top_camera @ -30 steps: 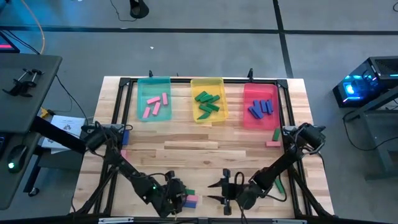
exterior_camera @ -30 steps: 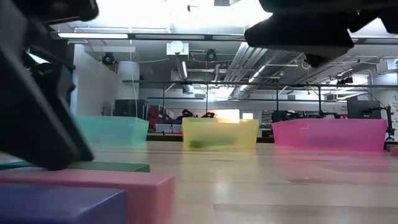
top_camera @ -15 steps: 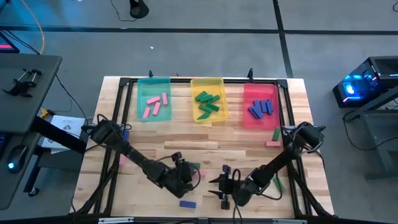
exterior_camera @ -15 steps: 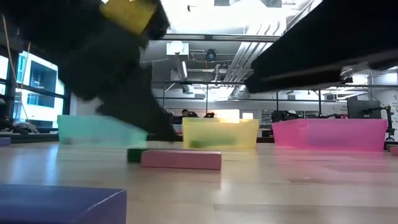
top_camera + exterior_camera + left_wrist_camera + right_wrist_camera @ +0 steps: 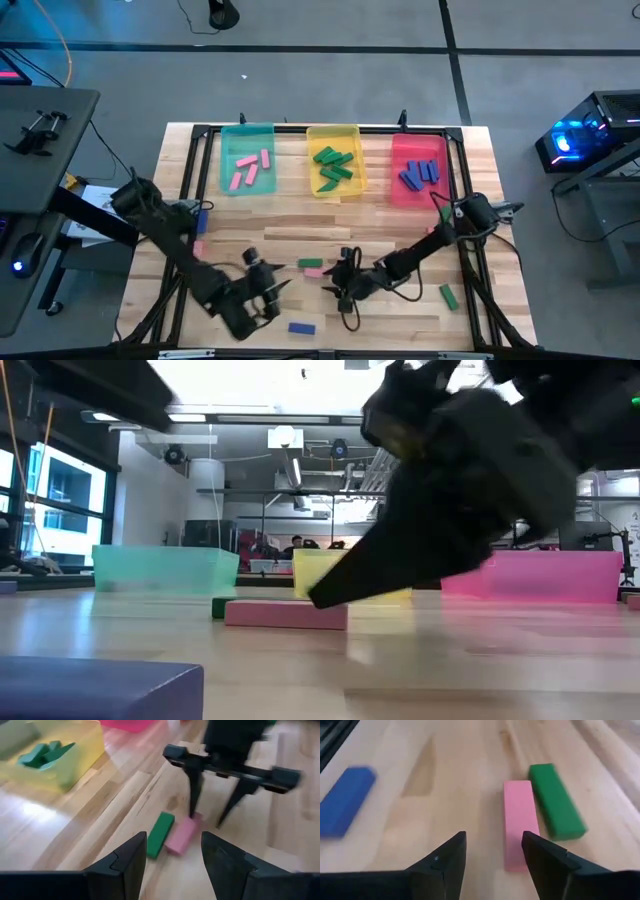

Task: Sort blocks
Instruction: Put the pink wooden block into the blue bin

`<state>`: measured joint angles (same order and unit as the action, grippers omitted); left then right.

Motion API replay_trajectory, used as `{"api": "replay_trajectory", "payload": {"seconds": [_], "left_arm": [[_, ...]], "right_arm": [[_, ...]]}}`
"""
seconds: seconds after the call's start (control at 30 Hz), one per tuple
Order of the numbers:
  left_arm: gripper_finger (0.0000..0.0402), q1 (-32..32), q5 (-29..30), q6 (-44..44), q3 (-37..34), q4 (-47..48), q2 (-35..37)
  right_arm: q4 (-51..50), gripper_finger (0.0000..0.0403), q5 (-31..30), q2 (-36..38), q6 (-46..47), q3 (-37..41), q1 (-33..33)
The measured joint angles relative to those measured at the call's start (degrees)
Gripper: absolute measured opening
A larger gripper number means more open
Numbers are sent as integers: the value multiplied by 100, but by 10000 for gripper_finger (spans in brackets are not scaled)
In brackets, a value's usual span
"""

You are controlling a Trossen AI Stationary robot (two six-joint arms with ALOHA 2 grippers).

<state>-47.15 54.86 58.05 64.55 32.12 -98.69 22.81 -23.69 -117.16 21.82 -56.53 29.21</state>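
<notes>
A pink block (image 5: 314, 271) and a green block (image 5: 308, 263) lie flat side by side on the table, near its middle. A blue block (image 5: 301, 327) lies by the near edge. My right gripper (image 5: 336, 283) is open and low, just right of the pink block (image 5: 520, 822). That block lies ahead of its spread fingers, and one fingertip (image 5: 192, 812) stands at the block's end; I see no touch. My left gripper (image 5: 266, 290) hangs open to the left of the pair, with nothing between its fingers (image 5: 125, 865).
Along the far side stand a teal tray (image 5: 228, 160) with pink blocks, a yellow tray (image 5: 312, 160) with green ones and a red tray (image 5: 398, 175) with blue ones. Another green block (image 5: 448, 296) lies near the right edge. Bare wood separates trays and grippers.
My left gripper brought the pink and green blocks from the near edge toward the table's middle, leaving the blue one behind. It then drew back to the left and rose without them. My right gripper has moved left and down toward the pink block.
</notes>
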Motion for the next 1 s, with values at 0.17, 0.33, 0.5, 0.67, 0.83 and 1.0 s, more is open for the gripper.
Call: {"api": "replay_trajectory", "payload": {"seconds": [0.17, 0.33, 0.5, 0.67, 0.83, 1.0], "left_arm": [[174, -719, 446, 1192, -2, 623, -133], [174, -1141, 720, 1765, -2, 623, -391], [174, -1388, 738, 2164, -2, 529, -543], [174, -1493, 921, 2347, 0, 426, -560], [174, -1459, 1309, 2376, 0, 402, -560], [174, -1302, 1649, 2269, 0, 403, -560]], "right_arm": [[69, 185, -131, -123, 66, -13, -122], [16, 181, -124, -125, -399, -13, -122], [235, 169, 103, -89, -644, 3, -79], [735, 167, 268, 179, -1243, 7, 133], [144, 167, -542, 304, -1011, 13, 171], [2, 167, -740, 141, -11, 3, 165]]}}
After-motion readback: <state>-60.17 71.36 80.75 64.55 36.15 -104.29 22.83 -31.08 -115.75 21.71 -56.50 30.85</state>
